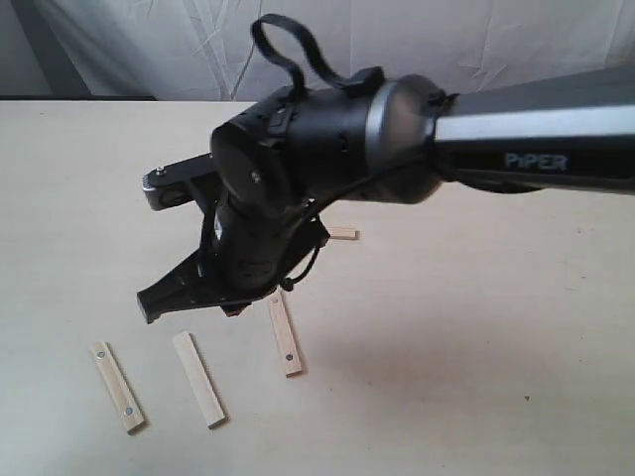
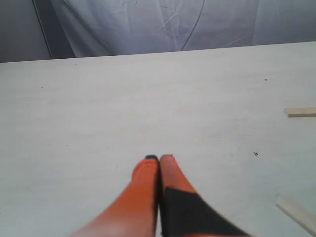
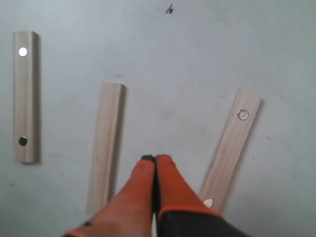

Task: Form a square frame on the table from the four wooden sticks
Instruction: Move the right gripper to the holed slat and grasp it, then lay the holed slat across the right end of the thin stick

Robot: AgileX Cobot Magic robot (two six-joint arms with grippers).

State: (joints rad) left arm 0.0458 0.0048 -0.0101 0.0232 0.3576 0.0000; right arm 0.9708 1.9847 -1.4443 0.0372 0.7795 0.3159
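Four wooden sticks lie apart on the table (image 1: 496, 377), not forming a square frame. At the front lie a dotted stick (image 1: 118, 387), a plain stick (image 1: 198, 379) and another dotted stick (image 1: 285, 335). The fourth stick (image 1: 342, 234) pokes out from behind the right arm (image 1: 298, 149). My right gripper (image 3: 155, 159) is shut and empty. It hovers between the plain stick (image 3: 104, 146) and a dotted stick (image 3: 231, 148), with the other dotted stick (image 3: 25, 96) off to one side. My left gripper (image 2: 159, 158) is shut on nothing over bare table. One stick end (image 2: 301, 112) and another (image 2: 296, 213) show at that view's edge.
A wrinkled grey-white cloth backdrop (image 1: 446, 40) hangs behind the table's far edge. The black right arm covers the middle of the exterior view and hides its own fingertips. The left arm does not show in the exterior view.
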